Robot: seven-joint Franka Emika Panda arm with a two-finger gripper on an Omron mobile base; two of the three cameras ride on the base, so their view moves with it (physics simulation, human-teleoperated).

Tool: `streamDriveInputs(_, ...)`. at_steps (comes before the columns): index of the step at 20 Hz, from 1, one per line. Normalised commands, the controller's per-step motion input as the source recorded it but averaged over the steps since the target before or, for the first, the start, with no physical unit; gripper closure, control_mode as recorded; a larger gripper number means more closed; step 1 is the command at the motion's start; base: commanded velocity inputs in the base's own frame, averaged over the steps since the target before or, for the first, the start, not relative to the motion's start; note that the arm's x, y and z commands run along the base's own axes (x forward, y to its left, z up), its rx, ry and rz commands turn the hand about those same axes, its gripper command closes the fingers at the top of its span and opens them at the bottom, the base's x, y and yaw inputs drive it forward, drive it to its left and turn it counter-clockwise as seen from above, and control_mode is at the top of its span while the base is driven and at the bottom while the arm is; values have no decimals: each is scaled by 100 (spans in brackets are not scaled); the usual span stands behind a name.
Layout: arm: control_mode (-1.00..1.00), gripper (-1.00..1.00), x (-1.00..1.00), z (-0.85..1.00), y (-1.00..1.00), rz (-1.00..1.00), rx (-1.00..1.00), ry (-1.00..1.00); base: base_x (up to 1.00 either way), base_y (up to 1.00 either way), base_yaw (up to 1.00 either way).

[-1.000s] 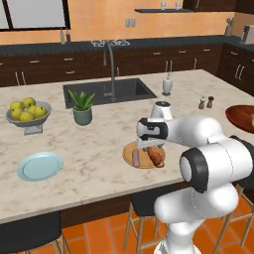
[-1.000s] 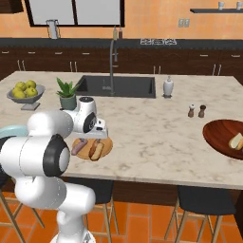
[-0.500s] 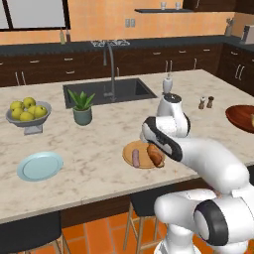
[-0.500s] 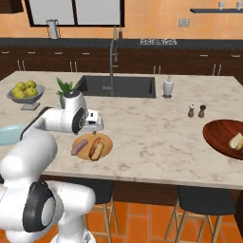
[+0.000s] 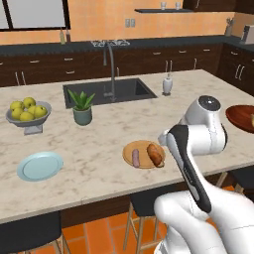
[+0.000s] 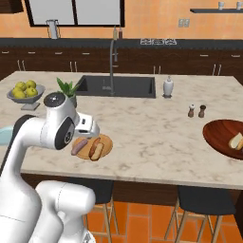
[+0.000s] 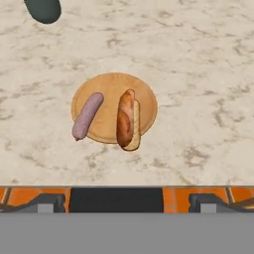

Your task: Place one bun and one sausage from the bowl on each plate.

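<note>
You see the fingers [image 7: 127,206] spread wide, holding nothing; beyond them the round tan wooden plate [image 7: 106,87] carries a pinkish sausage [image 7: 87,116] and a brown bun [image 7: 128,119].

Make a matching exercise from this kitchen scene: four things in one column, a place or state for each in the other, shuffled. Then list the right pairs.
Things:
1. tan plate
2. blue plate
3. red-brown bowl
4. grey bowl

Places or states:
A. holds yellow-green fruit
B. bare, near the counter's front edge
C. carries a sausage and a bun
D. at the counter's far right end, one bun showing inside

Pairs: 1-C, 2-B, 3-D, 4-A
</note>
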Motion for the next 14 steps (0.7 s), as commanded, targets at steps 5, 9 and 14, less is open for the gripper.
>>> streamDriveInputs(5,-100,-100,-49,-7,1,0,0,4,0,0,0)
streamDriveInputs(9,-100,-100,0,0,0,0,0,0,0,0,0)
streamDriveInputs(14,100,-100,0,0,-2,0,0,0,1,-61,0)
